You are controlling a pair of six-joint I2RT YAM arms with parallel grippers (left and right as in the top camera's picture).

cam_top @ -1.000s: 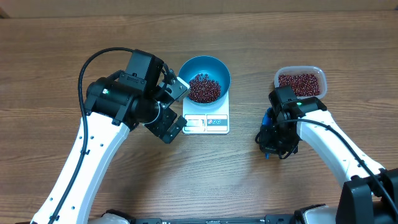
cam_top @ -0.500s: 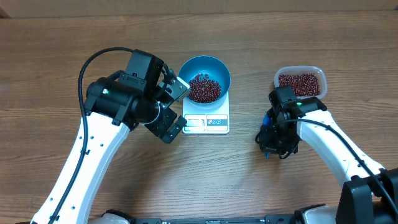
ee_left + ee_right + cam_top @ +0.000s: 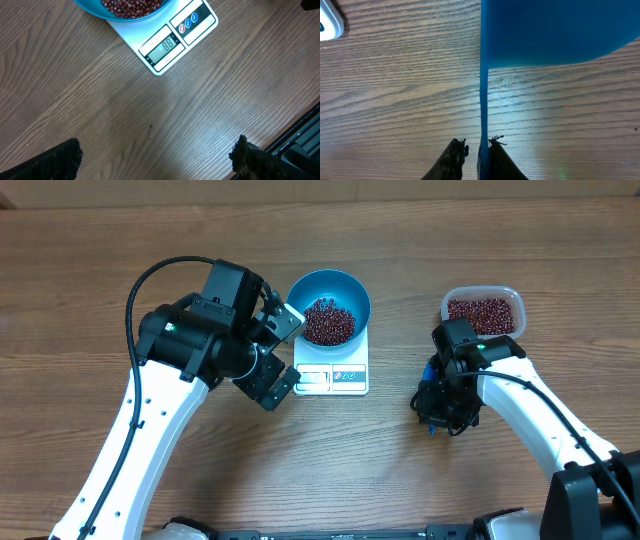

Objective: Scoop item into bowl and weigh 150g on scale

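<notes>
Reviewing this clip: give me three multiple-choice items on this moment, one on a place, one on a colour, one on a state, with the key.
1. Where does the bowl sit?
A) on a tray
B) on the scale
C) on the floor

2. What colour is the scale?
A) black
B) red
C) white

3. How is the left end effector?
A) open and empty
B) shut on the bowl
C) shut on a cup

Key:
1 B, the bowl covers the scale's far part in the overhead view.
2 C, its body is white around the display.
3 A, its fingers stand wide apart over the table.
</notes>
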